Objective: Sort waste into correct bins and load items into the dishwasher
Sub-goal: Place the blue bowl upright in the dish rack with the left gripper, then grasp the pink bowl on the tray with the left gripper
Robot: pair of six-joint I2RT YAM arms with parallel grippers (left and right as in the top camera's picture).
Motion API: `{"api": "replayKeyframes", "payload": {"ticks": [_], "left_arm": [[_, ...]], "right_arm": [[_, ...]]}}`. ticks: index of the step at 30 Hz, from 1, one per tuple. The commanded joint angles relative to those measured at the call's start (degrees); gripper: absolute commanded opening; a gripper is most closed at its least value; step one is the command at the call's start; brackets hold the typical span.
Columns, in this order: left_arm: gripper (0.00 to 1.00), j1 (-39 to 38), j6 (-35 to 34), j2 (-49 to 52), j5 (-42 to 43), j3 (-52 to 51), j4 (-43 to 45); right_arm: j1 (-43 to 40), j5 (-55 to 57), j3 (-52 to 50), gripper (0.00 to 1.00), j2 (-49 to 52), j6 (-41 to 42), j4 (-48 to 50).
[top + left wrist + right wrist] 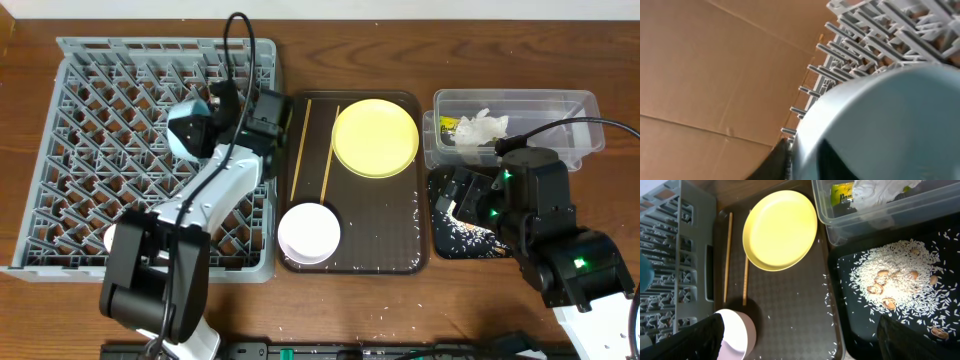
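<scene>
Light blue bowl [188, 130] gripped by left fingers [776, 162] above rack [100, 150], right fingers [690, 340] spread, empty

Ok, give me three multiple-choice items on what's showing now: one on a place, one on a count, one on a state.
1. Where do most of the rice scraps lie?
A. clear tub
B. black tray
C. dish rack

2. How many chopsticks lie on the brown tray?
A. one
B. two
C. four

3. How is the right gripper?
A. open, empty
B. shut, empty
C. shut on a chopstick

Answers:
1 B: the right wrist view shows the scraps heaped in the black tray.
2 B: two thin sticks lie side by side on the brown tray.
3 A: its fingers stand wide apart with nothing between them.
</scene>
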Motion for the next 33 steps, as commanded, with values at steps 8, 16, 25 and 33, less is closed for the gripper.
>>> {"api": "replayKeyframes", "payload": {"ticks": [8,16,25,33], "left_arm": [[0.60,-2.80,-4.96,-8.79,28.04,0.33,-7.80],[0.63,-2.82,-10.34,-26.27,69.53,0.33,-21.35],[0.10,-12.70,-15.65,-22.82,78.86,-2.43,-27.91],[0.08,-20.13,-24.26,-4.50,77.07,-3.56,-21.40]], "right_arm": [[-0.37,1.01,0.17,0.96,0.02,0.33,-0.07],[-0.37,0.98,0.17,0.96,0.02,0.33,-0.11],[-0.37,0.98,0.17,0.96,0.02,0.33,-0.22],[-0.37,0.98,0.17,0.97,0.02,0.33,-1.42]]}}
